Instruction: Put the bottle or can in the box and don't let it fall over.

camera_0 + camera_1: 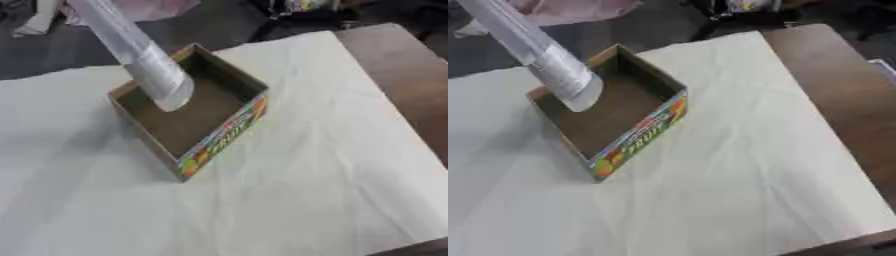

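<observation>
Nearest you, a pale cloth covers most of the brown table. On it sits the open cardboard box, its colourful printed side facing you, its brown floor bare. A clear, whitish bottle slants in from the upper left, its lower end over the box's left part, inside the rim line. Neither of your hands shows in either view.
</observation>
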Controlling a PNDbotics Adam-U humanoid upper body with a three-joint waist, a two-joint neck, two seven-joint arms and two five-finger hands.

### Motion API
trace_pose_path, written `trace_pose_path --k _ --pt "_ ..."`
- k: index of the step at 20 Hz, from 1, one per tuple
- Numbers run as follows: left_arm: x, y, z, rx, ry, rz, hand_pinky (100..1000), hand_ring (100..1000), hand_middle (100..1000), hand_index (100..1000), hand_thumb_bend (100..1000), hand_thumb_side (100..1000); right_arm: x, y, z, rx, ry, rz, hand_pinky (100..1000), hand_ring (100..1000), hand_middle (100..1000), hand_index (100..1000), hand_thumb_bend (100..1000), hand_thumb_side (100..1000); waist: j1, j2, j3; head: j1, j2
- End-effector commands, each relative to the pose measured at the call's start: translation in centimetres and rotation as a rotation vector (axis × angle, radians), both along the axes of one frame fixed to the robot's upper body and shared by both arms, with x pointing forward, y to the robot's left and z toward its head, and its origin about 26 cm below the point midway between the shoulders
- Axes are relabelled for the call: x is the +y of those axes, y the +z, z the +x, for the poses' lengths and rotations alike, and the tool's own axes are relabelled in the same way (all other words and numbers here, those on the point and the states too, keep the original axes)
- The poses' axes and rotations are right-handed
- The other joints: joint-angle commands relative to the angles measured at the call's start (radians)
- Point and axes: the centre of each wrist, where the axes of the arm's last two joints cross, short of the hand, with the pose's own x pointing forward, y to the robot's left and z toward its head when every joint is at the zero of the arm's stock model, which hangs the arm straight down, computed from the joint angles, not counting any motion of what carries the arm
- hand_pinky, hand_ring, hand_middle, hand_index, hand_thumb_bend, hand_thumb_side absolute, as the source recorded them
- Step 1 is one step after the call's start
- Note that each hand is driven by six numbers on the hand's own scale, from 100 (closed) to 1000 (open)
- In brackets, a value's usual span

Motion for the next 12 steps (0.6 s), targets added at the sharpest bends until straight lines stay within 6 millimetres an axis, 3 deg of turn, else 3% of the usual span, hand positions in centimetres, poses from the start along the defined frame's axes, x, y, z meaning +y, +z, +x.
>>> trace_pose_path --k 1,12 --pt "0.2 1.0 -0.5 -0.040 0.020 0.001 100 100 147 172 100 100 0.1 1.0 -0.1 -0.026 0.011 -0.026 1000 1000 1000 934 100 481 -0.003 -0.011 -0.008 0.011 -0.022" --pt "-0.6 -1.8 1.8 0.010 0.059 0.049 100 100 157 180 100 100 0.6 1.0 0.2 -0.026 0.030 -0.011 1000 1000 1000 935 100 495 0.001 0.015 -0.048 0.033 -0.040"
